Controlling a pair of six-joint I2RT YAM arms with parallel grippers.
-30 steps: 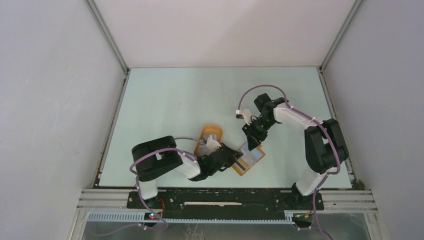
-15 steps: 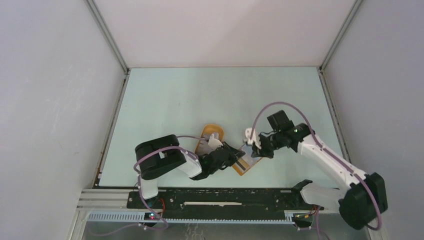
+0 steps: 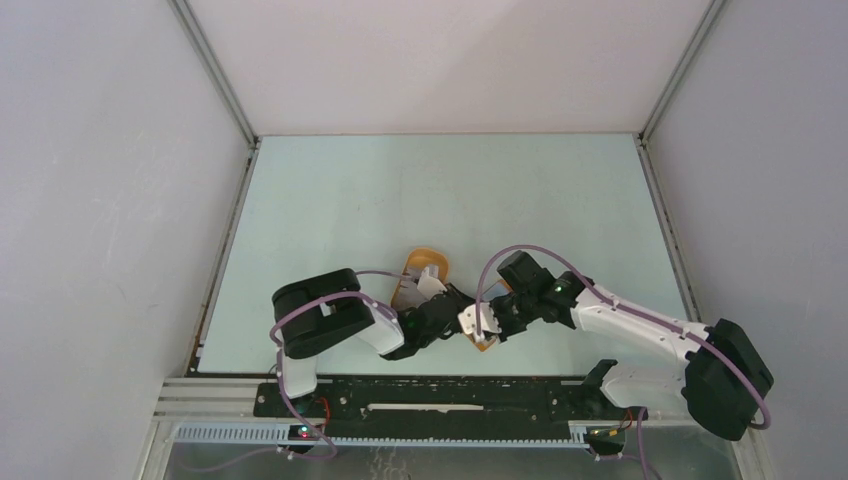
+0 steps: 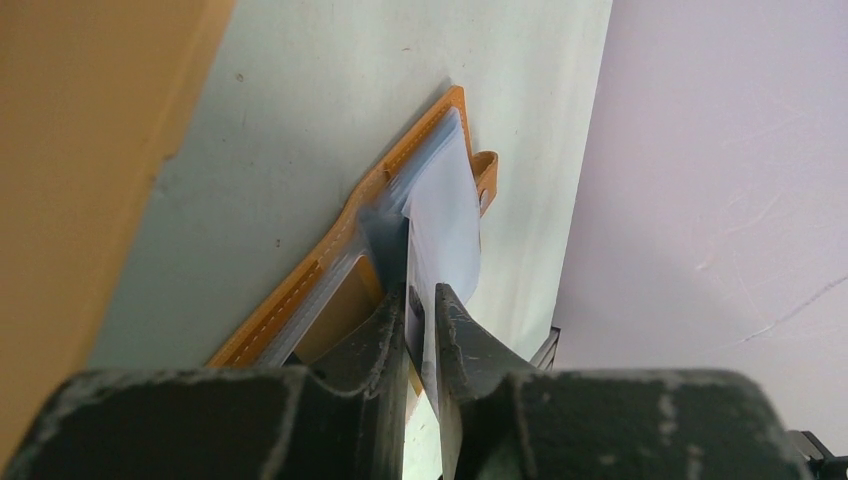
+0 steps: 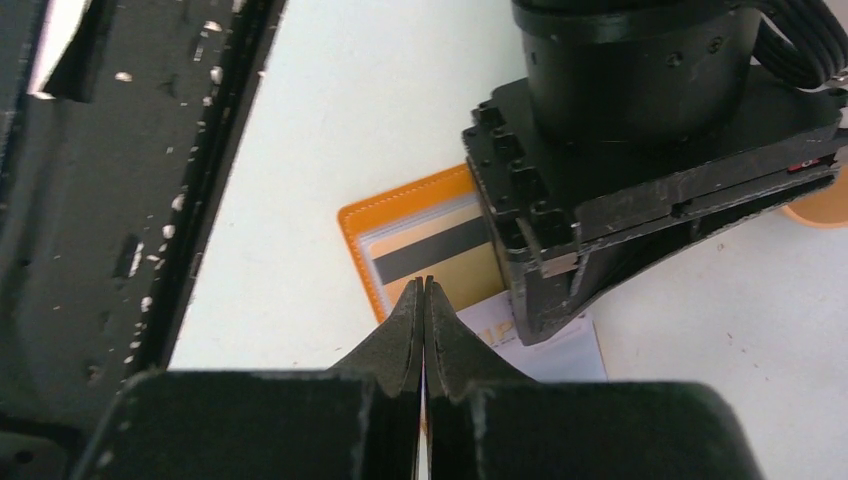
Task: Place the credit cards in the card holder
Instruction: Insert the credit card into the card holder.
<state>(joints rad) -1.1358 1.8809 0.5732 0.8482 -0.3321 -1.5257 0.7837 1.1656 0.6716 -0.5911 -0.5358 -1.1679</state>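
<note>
The orange card holder (image 3: pixel 487 343) lies open near the table's front edge, mostly hidden by both grippers. In the right wrist view its orange stitched edge (image 5: pixel 365 225) frames a slot holding a card with a black stripe (image 5: pixel 430 262). My left gripper (image 3: pixel 455 303) is shut on a clear plastic sleeve of the holder (image 4: pixel 330 250). A pale card shows faint print under the left gripper's body in the right wrist view (image 5: pixel 545 350). My right gripper (image 5: pixel 424 282) is shut with nothing seen between its fingers, just above the holder's near edge (image 3: pixel 487 325).
An oval orange tray (image 3: pixel 425 262) sits just beyond the left gripper, with a pale card in it. It also shows at the left edge of the left wrist view (image 4: pixel 80 150). The black rail (image 5: pixel 120 200) at the table's front edge runs close beside the holder.
My right arm has swung from the far side of the holder round to the near side, and its gripper now sits low at the holder's near end. The left gripper has barely moved.
</note>
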